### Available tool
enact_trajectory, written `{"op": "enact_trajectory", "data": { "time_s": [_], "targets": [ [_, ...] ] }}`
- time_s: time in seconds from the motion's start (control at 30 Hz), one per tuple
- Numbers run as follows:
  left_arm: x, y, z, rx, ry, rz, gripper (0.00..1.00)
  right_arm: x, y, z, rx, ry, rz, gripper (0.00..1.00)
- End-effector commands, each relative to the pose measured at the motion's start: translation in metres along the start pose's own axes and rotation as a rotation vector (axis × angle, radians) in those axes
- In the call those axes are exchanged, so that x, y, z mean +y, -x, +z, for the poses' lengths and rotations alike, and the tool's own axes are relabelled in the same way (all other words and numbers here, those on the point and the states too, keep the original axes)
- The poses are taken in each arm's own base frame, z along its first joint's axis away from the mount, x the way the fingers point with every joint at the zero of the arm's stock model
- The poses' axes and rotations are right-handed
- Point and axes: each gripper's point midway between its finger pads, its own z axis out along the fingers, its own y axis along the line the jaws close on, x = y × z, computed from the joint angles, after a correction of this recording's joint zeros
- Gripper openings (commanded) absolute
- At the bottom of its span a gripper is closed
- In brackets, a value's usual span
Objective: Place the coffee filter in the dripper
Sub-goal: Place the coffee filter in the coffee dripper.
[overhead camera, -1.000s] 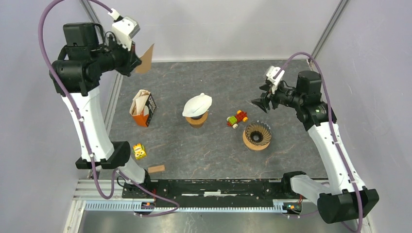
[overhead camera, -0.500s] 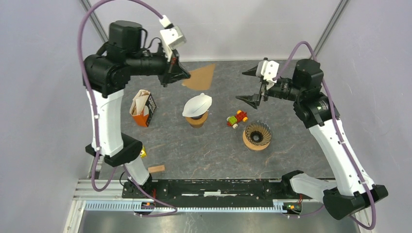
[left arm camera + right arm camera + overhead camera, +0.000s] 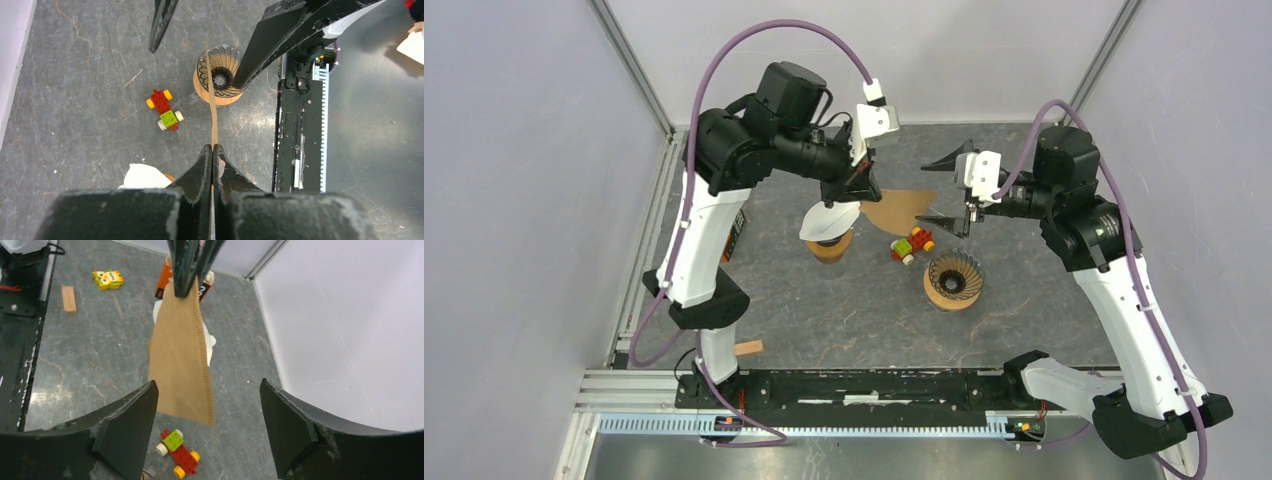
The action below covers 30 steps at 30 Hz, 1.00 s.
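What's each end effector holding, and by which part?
Left end effector pinches the brown coffee filter by its narrow tip. Right end effector is open, holding nothing.

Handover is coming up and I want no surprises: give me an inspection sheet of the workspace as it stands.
Surface: dark stone-patterned table; no spills seen.
Job's things: brown coffee filter held in the air between the arms; dripper on the table, no filter in it.
Clutter: brick toy car, white-topped cup, orange box, yellow toy, wooden block.
Grippers: left gripper shut on the filter's edge; right gripper open, one finger on each side of the filter, not closed on it.
Cables: purple cables arch above both arms, off the table.
Surroundings: pale walls and metal frame posts; a rail with a toothed rack along the front, and something red, dark and white beyond it.
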Motion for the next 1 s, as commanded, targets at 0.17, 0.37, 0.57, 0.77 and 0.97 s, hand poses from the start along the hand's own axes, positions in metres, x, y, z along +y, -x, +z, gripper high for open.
{"op": "enact_trajectory", "data": {
  "time_s": [0.17,0.37,0.57,0.77,0.97],
  "targets": [
    [-0.009,-0.012,0.012,0.068,-0.034,0.054,0.02,0.036,-0.020,0.011,-0.002,0.160,0.038,0.47],
    [-0.009,-0.012,0.014,0.071,-0.033,0.039,0.03,0.048,-0.030,0.020,-0.036,0.206,0.107,0.15],
    [0.005,-0.003,0.011,0.040,0.073,-0.053,0.20,0.054,-0.041,0.024,-0.052,0.193,0.155,0.00],
    [0.024,0.013,0.011,-0.023,0.172,-0.071,0.25,0.057,-0.047,0.021,-0.030,0.171,0.153,0.00],
    [0.015,-0.020,0.047,0.149,0.165,-0.156,0.31,0.058,-0.056,0.018,0.007,0.151,0.142,0.00]
  ]
}}
